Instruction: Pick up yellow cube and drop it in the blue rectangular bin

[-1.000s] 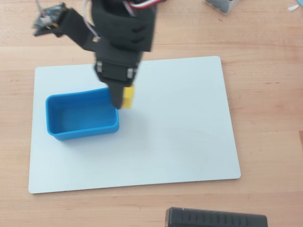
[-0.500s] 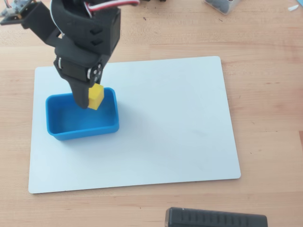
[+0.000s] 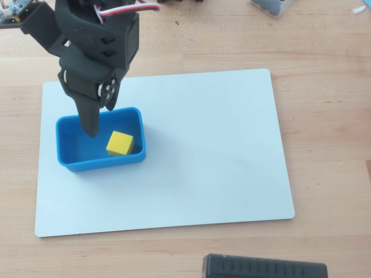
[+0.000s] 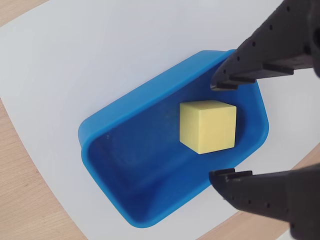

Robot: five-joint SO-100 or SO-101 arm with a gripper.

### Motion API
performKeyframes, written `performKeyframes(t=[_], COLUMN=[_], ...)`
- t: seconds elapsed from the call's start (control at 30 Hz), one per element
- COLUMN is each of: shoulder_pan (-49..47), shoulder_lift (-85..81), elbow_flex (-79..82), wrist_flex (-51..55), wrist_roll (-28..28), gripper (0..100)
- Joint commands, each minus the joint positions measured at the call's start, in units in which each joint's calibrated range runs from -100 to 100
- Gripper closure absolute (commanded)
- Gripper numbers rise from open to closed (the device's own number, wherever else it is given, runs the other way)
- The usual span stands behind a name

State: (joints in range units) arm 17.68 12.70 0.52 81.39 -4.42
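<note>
wooden table (image 3: 324, 145), white board (image 3: 203, 150) on it

Yellow cube (image 4: 207, 125) — blue bin (image 4: 115, 150) — black tool (image 4: 222, 130), white board (image 3: 203, 145).

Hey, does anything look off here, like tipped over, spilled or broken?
Nothing stands out. The yellow cube sits flat inside the blue bin, which rests upright on the white board. The pincer hangs open above the cube, apart from it.

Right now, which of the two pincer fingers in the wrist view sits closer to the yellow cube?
The upper finger: its tip hangs just above the yellow cube's top edge inside the blue bin, while the lower finger sits farther off, below it. The pincer is open.
</note>
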Motion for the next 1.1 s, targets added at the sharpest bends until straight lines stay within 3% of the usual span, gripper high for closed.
performKeyframes(t=[0.0,0.17,0.53,1.07], shoulder_pan=[-0.53,-4.99,-17.25,-21.37], shoulder_lift=[-2.72,-8.01,-30.12,-58.73], elbow_flex=[-8.43,-4.97,16.93,62.84], wrist_flex=[0.61,1.6,-2.77,-24.49], wrist_roll=[0.44,0.34,0.0,0.29], gripper=[80,81,99,100])
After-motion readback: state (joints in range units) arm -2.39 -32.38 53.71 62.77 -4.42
